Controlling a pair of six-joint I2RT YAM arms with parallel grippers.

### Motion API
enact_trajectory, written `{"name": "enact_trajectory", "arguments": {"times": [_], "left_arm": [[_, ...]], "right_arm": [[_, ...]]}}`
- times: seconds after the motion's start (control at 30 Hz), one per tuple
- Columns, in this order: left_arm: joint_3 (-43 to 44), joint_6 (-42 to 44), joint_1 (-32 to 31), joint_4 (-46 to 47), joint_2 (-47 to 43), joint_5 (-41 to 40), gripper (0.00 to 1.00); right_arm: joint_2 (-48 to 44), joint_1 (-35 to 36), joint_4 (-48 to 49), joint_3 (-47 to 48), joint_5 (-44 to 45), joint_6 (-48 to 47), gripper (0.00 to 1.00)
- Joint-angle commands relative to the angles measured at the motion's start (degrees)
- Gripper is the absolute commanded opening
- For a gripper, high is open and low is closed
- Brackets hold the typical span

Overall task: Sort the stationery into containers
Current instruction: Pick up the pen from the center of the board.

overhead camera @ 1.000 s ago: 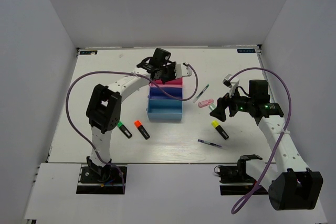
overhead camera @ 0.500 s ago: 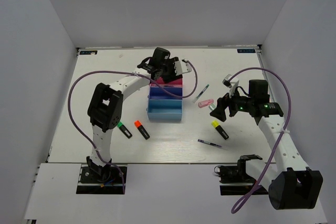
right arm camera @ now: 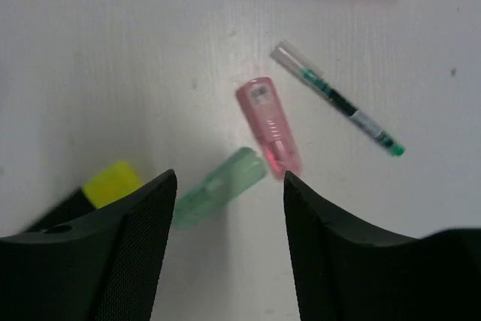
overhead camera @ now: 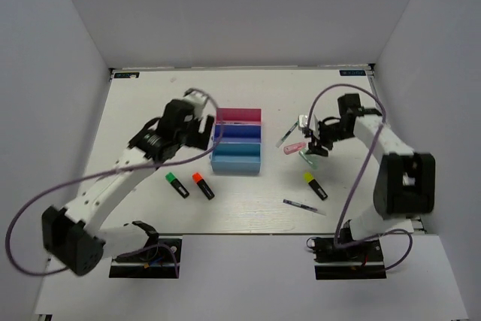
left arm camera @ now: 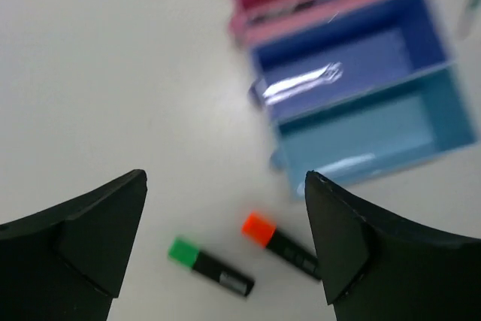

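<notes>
Beside the joined pink, navy and light-blue plastic trays (overhead camera: 237, 140), the left pincer (left arm camera: 224, 186) has withdrawn, spread and empty, while the right pincer (right arm camera: 229, 182), also spread, now hangs over the mint-green plastic marker (right arm camera: 218, 188) lying on the desk (overhead camera: 150, 103), probably its next pick.

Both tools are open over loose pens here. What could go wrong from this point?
1. The right tool hangs open over the mint marker, whose tip seems to meet the pink marker; closing may drag both.
2. The yellow highlighter lies just beside that tool and could be knocked on descent.
3. Under the left tool, the green highlighter and orange highlighter lie close together; a grasp may shove the other.
</notes>
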Motion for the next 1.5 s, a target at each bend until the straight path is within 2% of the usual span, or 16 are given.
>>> {"name": "enact_trajectory", "arguments": {"times": [0.0,0.03,0.13,0.3,0.57,0.8,0.97,1.0,1.1,1.23,1.47], "left_arm": [[-14.56,-16.31,6.02,-8.05,-9.09,-3.99,0.97],[-21.03,-17.27,7.18,-7.51,-12.68,-3.28,0.97],[-26.87,-17.98,12.54,-6.8,-19.1,1.46,0.95],[-27.95,-17.54,16.68,-7.76,-20.71,6.04,0.92],[-30.33,-18.6,19.32,-6.53,-22.56,9.56,0.92],[-30.41,-18.33,20.46,-6.45,-22.64,9.92,0.92],[-30.5,-18.07,20.55,-6.71,-22.82,8.95,0.92],[-30.5,-18.07,20.55,-6.71,-22.82,8.77,0.92],[-30.59,-17.72,20.46,-6.88,-23.08,8.34,0.92],[-30.67,-17.54,20.64,-6.63,-23.17,7.98,0.92],[-30.67,-17.45,20.72,-6.8,-23.17,8.15,0.92]], "right_arm": [[10.39,-0.43,-15.12,15.84,-1.31,-28.42,0.63],[15.98,-0.43,-17.6,20.59,-0.88,-34.01,0.63],[20.68,0.53,-18.07,29.13,1.05,-35.12,0.64],[33.68,1.86,-21.3,39.16,3.95,-38.97,0.61],[43.27,5.11,-22.19,47.25,7.3,-39.34,0.52],[48.73,5.72,-24.91,54.29,8.18,-39.07,0.52],[55.14,6.17,-36.41,62.54,13.18,-44.87,0.52],[56.89,6.51,-42.43,66.3,16.41,-47.66,0.52],[58.75,7.04,-45.83,66.78,20.46,-50.14,0.52],[58.66,7.31,-45.04,65.72,21.62,-50.42,0.52],[60.77,8.53,-51.98,67.04,27.68,-51.03,0.44]]}}
